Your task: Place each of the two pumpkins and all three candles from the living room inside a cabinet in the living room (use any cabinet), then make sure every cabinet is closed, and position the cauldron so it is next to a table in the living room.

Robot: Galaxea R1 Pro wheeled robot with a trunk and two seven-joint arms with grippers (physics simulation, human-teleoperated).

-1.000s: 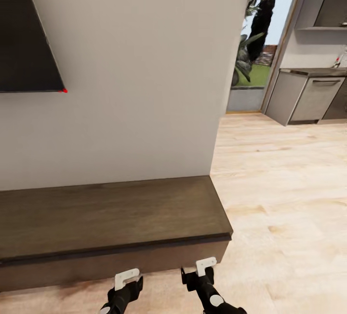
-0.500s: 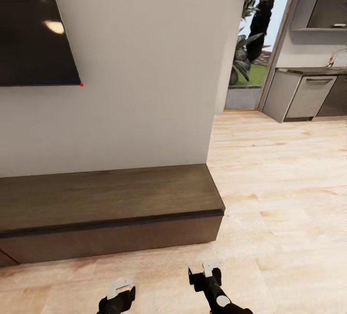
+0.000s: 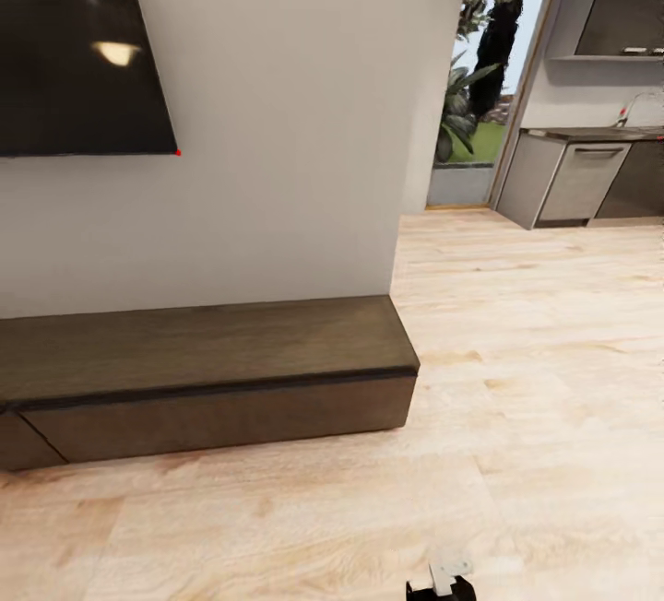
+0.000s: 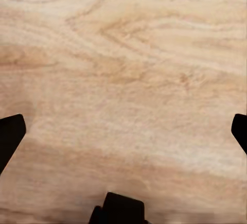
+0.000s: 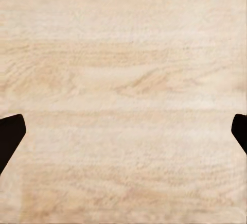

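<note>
The cabinet [image 3: 212, 380] is a long, low dark-brown console against the white wall, and its drawer fronts look flush and shut. My right gripper [image 3: 449, 575] just peeks in at the bottom edge of the head view, well back from the cabinet. In the wrist views, my left gripper [image 4: 123, 131] and right gripper [image 5: 123, 131] are both open over bare wood floor, dark fingertips [image 4: 10, 131] [image 5: 10, 131] wide apart with nothing between them. The pumpkins, candles and cauldron are out of view.
A black TV [image 3: 74, 39] hangs on the wall above the cabinet. Light wood floor [image 3: 516, 380] stretches right toward a glass door [image 3: 470, 94] and grey kitchen cupboards [image 3: 572, 182].
The head view has pulled back from the cabinet and swung, so the cabinet looks farther off. Both grippers have slid toward the view's bottom edge, and the left one has gone past it.
</note>
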